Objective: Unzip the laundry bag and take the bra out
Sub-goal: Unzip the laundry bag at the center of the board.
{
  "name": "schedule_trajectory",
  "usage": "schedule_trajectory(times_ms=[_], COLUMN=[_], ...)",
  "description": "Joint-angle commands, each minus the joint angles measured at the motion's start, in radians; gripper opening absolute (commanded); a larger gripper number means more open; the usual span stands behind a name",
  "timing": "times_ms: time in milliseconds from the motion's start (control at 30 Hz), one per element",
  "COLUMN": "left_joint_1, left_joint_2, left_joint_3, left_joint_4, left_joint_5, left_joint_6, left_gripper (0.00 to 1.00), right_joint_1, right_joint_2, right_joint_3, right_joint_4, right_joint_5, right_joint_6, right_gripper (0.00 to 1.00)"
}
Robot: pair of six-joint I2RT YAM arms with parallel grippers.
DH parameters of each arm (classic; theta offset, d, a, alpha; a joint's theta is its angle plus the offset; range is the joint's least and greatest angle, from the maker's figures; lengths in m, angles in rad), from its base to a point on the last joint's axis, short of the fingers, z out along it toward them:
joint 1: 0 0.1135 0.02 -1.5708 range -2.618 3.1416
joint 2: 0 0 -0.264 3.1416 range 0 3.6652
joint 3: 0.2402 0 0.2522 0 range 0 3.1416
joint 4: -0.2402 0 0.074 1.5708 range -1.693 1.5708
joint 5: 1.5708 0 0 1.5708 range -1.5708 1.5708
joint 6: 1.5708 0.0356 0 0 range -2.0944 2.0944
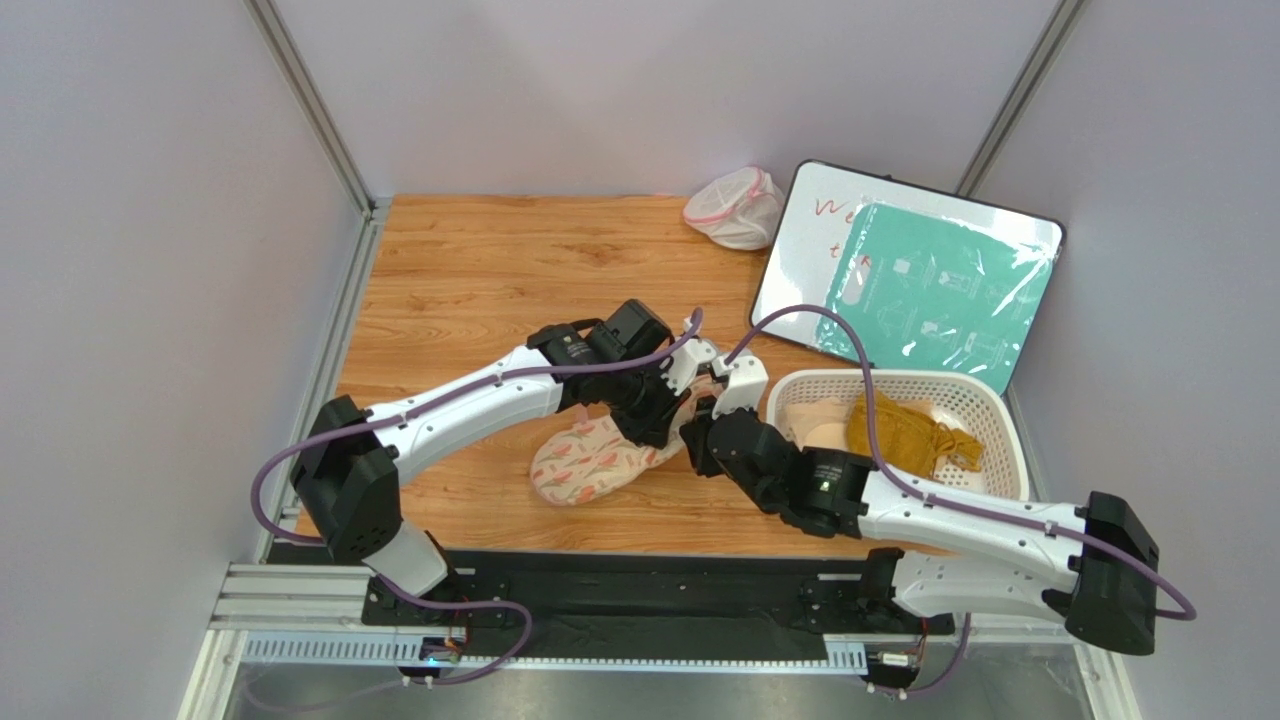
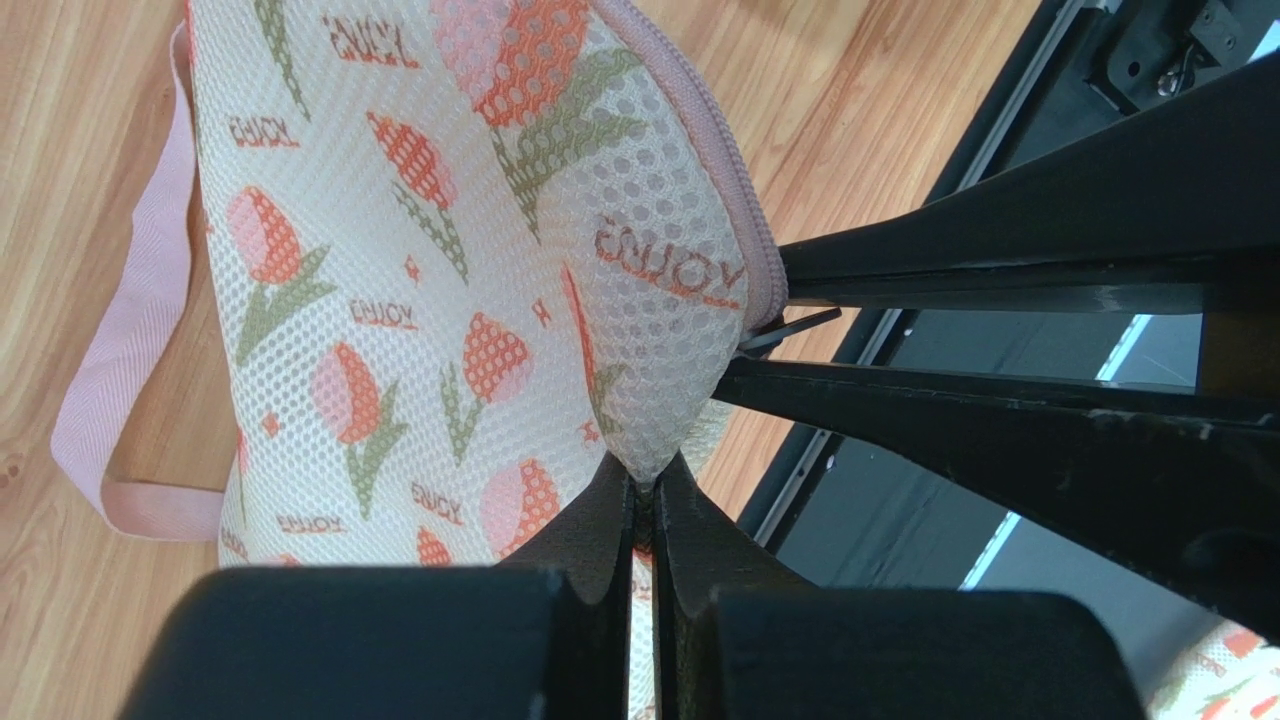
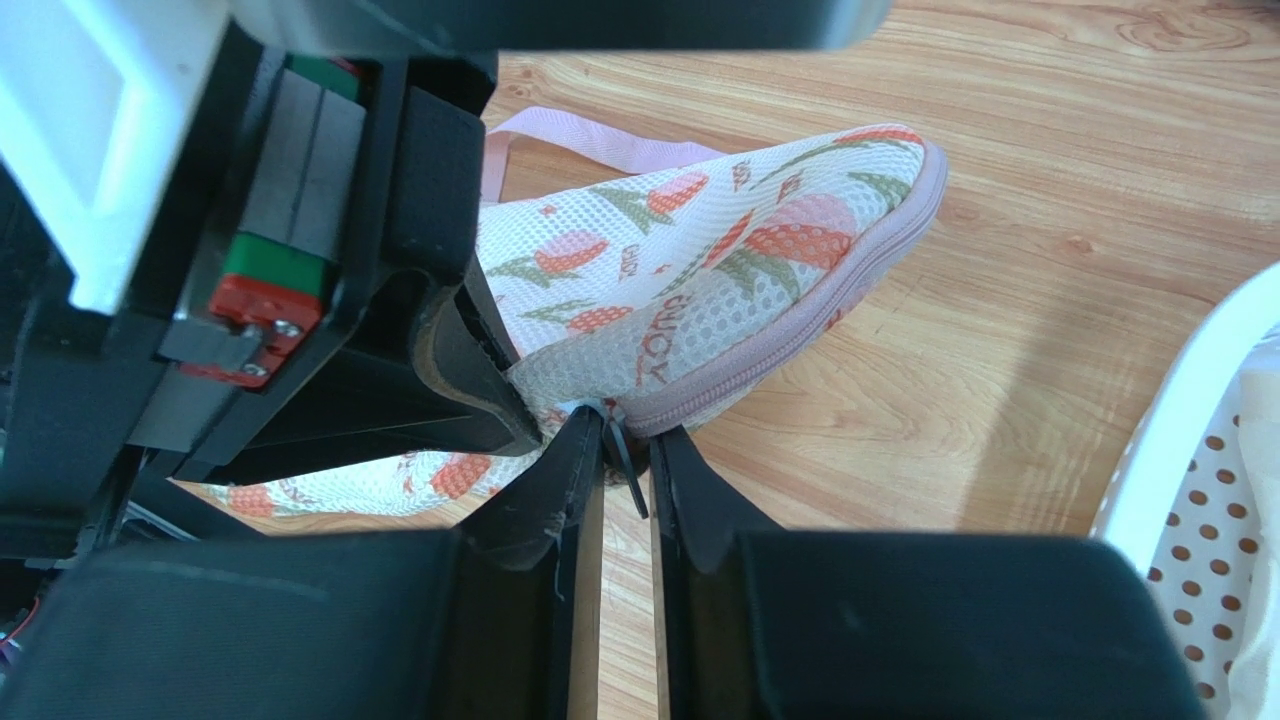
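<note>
**Floppy laundry bag held at zip end**

It lies by the table's near edge, middle. It looks like light, limp mesh. My left gripper pinches the fabric end. My right gripper is clamped on the zipper pull, probably the best hold.

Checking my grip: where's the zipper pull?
Right wrist view, centre: the zipper pull sits between the right gripper's jaws, at the bag's end, beside the left gripper.

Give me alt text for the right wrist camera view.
The right gripper pinches the zipper pull of the tulip-print laundry bag, whose zip looks closed, while the left gripper clamps the fabric beside it, above a wooden table.
</note>
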Motion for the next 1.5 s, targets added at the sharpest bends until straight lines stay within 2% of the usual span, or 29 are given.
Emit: schedule_trajectory(times_ms=[0,367,600,767,1033,1267,1467], left_joint_1=[-0.004,-0.004,-0.006,-0.005,-0.006,-0.018,-0.027], left_joint_2=[0.005,0.017,0.022,0.029,0.029,0.022,0.025], left_joint_3=[0.041,0.047,0.047,0.053,0.056,0.052,0.053], left_joint_4=[-0.013,-0.030,-0.038,-0.059,-0.079,-0.076,-0.079], left_joint_5=[-0.001,0.006,0.006,-0.038,-0.058,-0.034,-0.043], left_joint_6=[-0.009,0.006,0.015,0.020,0.063,0.083,0.084], left_gripper=[0.00,0.00,0.00,0.00,0.00,0.00,0.00], right_joint_1=[-0.001,-0.010,-0.014,-0.027,-0.074,-0.080,-0.080], right_joint_2=[-0.047,-0.099,-0.102,-0.118,-0.179,-0.211,-0.207], right_joint_3=[0.010,-0.018,-0.027,-0.033,-0.053,-0.068,-0.076], right_joint_4=[-0.020,-0.048,-0.045,-0.075,-0.115,-0.088,-0.055], right_joint_5=[0.085,0.068,0.062,0.079,0.050,-0.013,-0.056], right_joint_6=[0.021,-0.013,-0.020,-0.016,-0.059,-0.108,-0.126], right_gripper=[0.12,0.20,0.06,0.07,0.13,0.22,0.25])
